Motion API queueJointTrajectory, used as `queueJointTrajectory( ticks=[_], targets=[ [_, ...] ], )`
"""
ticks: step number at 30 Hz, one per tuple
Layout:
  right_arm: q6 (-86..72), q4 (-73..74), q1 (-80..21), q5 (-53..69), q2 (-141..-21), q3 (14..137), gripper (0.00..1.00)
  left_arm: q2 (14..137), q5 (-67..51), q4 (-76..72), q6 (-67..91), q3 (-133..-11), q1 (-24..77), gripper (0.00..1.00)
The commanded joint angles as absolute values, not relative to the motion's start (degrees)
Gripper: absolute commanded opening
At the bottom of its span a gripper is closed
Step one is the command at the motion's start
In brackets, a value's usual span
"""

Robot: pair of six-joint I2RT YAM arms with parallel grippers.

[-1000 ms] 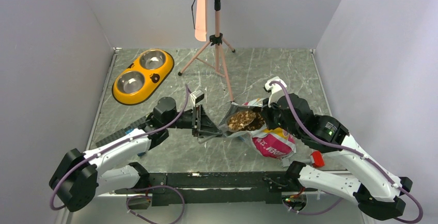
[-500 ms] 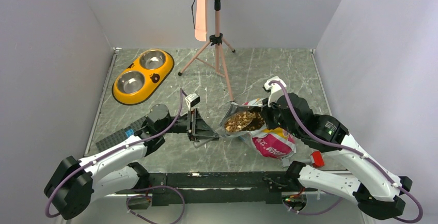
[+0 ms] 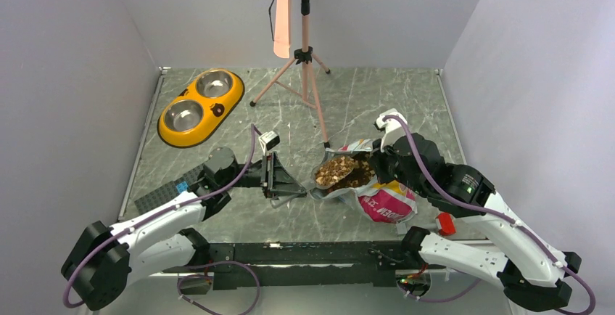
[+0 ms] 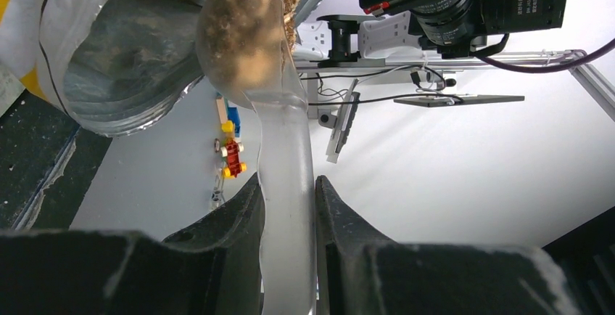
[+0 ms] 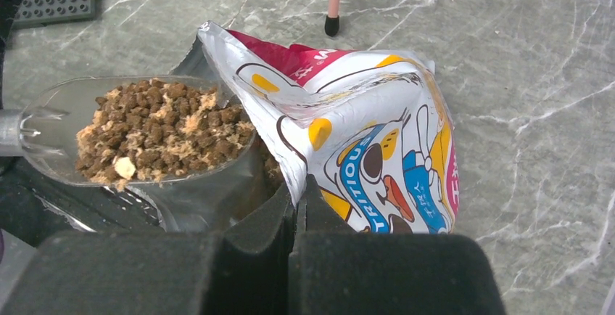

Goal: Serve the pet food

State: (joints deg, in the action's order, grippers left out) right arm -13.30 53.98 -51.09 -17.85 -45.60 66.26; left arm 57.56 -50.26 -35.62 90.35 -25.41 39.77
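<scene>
The pet food (image 5: 156, 137), brown and tan kibble, fills a clear plastic scoop (image 3: 339, 171) that lies level at the mouth of the cartoon-printed bag (image 3: 384, 200). My left gripper (image 4: 288, 184) is shut on the scoop's clear handle (image 4: 286, 133), left of the bag. The kibble (image 4: 243, 32) shows through the scoop's bowl there. My right gripper (image 5: 297, 191) is shut on the bag's upper edge (image 5: 290, 123) and holds its mouth open. More kibble sits inside the bag behind the scoop. The yellow double dish (image 3: 199, 107) with steel bowls stands at the far left, apart from both grippers.
A pink tripod (image 3: 304, 61) stands at the back middle, one foot (image 5: 331, 25) close behind the bag. A black studded mat (image 3: 163, 193) lies under my left forearm. A small red object (image 3: 445, 223) sits by the table's front right edge.
My left arm has barely moved. The scoop of kibble stays at the bag's mouth. The right gripper has barely moved and still holds the bag's edge.
</scene>
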Motion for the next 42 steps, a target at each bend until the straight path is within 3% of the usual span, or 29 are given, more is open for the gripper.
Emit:
queueJointTrajectory(
  ticks=[1, 15, 22, 42],
  targets=[
    [-15.15, 49.04, -51.38, -20.03, -43.7, 67.5, 0.0, 54.08, -51.97, -36.42, 89.07, -25.88, 39.5, 0.0],
    [-21.66, 54.7, -51.16, -34.02, -51.27, 72.8, 0.0, 47.9, -49.79, -29.42, 84.89, -27.07, 38.17, 0.0],
    [-22.92, 56.54, -49.14, -34.92, -50.49, 71.61, 0.0, 47.76, -50.81, -27.67, 83.35, -30.26, 34.1, 0.0],
    [-16.96, 56.42, -47.9, -29.73, -45.2, 71.42, 0.0, 49.03, -61.88, -30.63, 83.28, -31.46, 2.14, 0.0]
  ],
)
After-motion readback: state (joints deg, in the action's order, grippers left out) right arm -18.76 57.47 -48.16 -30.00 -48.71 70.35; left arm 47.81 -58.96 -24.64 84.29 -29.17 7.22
